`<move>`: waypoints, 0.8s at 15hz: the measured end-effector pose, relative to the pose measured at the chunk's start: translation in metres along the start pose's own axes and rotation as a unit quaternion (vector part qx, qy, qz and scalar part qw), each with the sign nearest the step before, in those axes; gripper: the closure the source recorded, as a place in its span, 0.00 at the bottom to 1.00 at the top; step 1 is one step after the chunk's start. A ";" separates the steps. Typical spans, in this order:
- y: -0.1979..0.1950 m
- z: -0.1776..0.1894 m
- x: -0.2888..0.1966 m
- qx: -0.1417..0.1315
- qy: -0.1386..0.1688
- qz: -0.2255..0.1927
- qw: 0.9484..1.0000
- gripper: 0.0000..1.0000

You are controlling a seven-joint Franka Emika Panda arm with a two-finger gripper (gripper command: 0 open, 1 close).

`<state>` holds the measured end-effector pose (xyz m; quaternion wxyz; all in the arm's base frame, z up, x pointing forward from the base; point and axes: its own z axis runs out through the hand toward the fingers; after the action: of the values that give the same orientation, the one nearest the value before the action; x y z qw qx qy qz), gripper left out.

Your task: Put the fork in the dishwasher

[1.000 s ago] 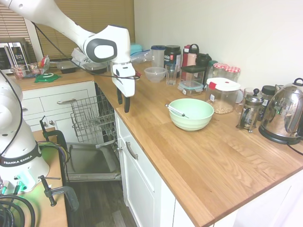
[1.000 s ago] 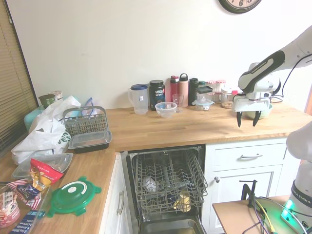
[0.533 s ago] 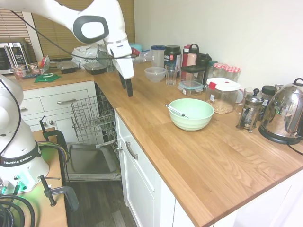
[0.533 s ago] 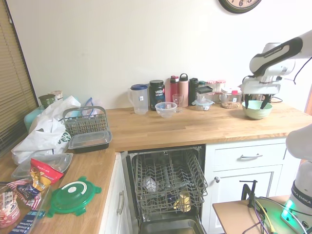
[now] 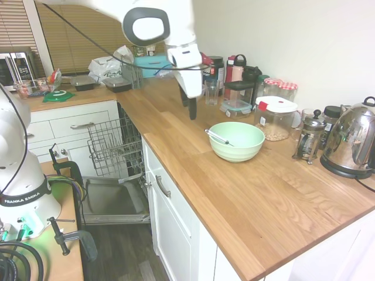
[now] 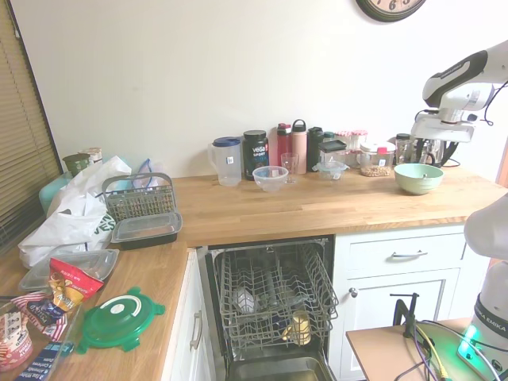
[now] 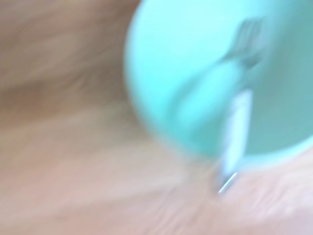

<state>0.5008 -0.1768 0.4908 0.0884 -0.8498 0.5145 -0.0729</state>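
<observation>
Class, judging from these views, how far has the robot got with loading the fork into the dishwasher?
Done: the dishwasher is open, rack out. In hand: the claw hangs near the bowl and carries nothing. Left: the fork lies in the bowl, handle over the rim, so gripping it, carrying it over and dropping it in the rack all remain.

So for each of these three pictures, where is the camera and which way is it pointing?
First exterior view: beside the arm's base, looking along the counter; arm, base and pincer show.
Second exterior view: opposite end, facing the open dishwasher and wall; arm at right.
Wrist view: close above the mint-green bowl holding the fork; blurred.
All share the bowl.
</observation>
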 end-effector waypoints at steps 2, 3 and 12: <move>-0.012 0.017 0.028 -0.006 -0.022 0.007 1.000 0.00; -0.022 0.029 0.036 -0.011 -0.033 0.008 0.999 0.00; -0.060 0.093 0.053 -0.084 -0.062 0.009 0.994 1.00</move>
<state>0.5965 -0.1892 0.4153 0.0488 -0.8522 0.5205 0.0241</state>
